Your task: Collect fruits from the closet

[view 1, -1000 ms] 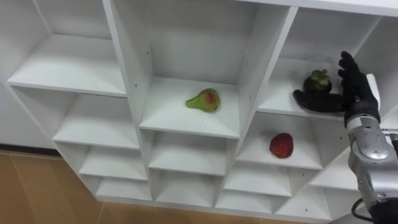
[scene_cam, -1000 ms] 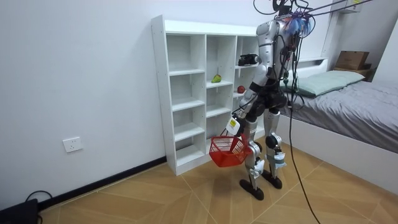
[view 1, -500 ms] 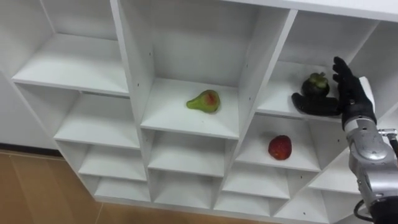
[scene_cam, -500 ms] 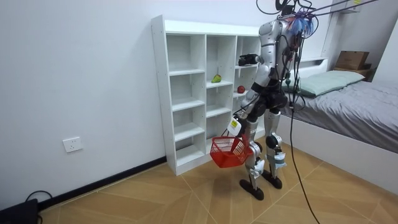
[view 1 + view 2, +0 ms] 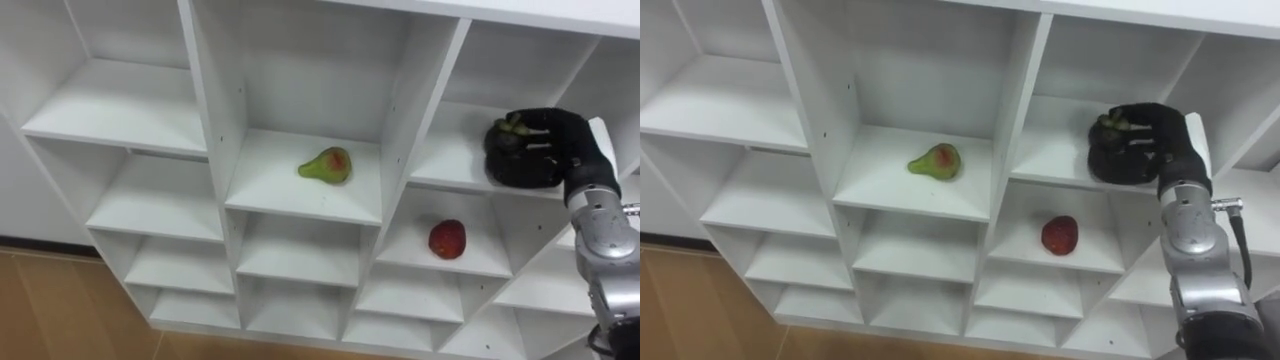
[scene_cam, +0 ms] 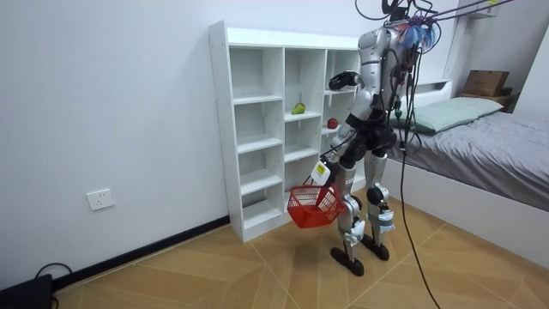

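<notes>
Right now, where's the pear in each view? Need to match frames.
Left eye view: pear on the middle column's shelf, near picture centre.
Right eye view: pear on the same shelf, left of centre.
Room view: pear a small green spot in the closet's middle column, upper half.
Shared landmark: red apple, one shelf lower, next column right.

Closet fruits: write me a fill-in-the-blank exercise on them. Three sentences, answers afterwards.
The dark fruit is wrapped by the fingers of the robot's ___ hand. The red apple sits one shelf ___ that fruit. The pear lies in the column to the ___ of the apple's.
Missing words: right; below; left.
</notes>
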Robot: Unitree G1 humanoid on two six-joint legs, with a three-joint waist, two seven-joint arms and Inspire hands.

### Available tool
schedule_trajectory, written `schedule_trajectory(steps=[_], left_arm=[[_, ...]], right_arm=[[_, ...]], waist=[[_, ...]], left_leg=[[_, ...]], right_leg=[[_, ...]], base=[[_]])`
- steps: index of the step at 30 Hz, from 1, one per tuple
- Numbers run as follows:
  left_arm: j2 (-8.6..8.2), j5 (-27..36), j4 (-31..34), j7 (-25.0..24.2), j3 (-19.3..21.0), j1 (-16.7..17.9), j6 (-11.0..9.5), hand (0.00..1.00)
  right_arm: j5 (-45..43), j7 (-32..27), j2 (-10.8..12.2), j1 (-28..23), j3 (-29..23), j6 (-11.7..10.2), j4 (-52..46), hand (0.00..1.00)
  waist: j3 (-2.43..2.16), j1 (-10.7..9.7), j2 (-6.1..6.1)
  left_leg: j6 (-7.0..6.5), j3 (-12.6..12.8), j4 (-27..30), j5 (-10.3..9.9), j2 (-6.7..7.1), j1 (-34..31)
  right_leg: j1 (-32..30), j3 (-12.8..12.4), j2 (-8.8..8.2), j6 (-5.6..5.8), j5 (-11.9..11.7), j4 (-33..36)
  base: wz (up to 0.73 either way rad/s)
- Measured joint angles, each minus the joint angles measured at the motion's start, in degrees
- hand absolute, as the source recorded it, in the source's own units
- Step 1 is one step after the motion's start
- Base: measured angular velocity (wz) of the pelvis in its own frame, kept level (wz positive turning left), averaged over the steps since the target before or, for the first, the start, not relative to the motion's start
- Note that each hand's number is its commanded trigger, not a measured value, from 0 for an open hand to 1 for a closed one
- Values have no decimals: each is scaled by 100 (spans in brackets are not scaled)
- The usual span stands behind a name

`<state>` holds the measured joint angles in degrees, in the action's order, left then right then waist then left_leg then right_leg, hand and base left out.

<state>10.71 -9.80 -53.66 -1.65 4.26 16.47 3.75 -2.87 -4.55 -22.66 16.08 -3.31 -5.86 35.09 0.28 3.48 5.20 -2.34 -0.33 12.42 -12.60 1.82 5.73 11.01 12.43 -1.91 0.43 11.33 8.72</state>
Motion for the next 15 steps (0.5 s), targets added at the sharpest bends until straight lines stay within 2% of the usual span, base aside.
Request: schedule_trajectory(steps=[15], left_arm=[[5, 22, 80, 101, -3, -65, -11, 100]], right_arm=[[62, 164, 37, -9, 8, 23, -3, 100]], waist=[[-11, -6, 14]], left_leg=[[0, -11, -12, 1, -2, 1]], right_leg=[[6, 31, -5, -1, -3, 3]], base=[[0]])
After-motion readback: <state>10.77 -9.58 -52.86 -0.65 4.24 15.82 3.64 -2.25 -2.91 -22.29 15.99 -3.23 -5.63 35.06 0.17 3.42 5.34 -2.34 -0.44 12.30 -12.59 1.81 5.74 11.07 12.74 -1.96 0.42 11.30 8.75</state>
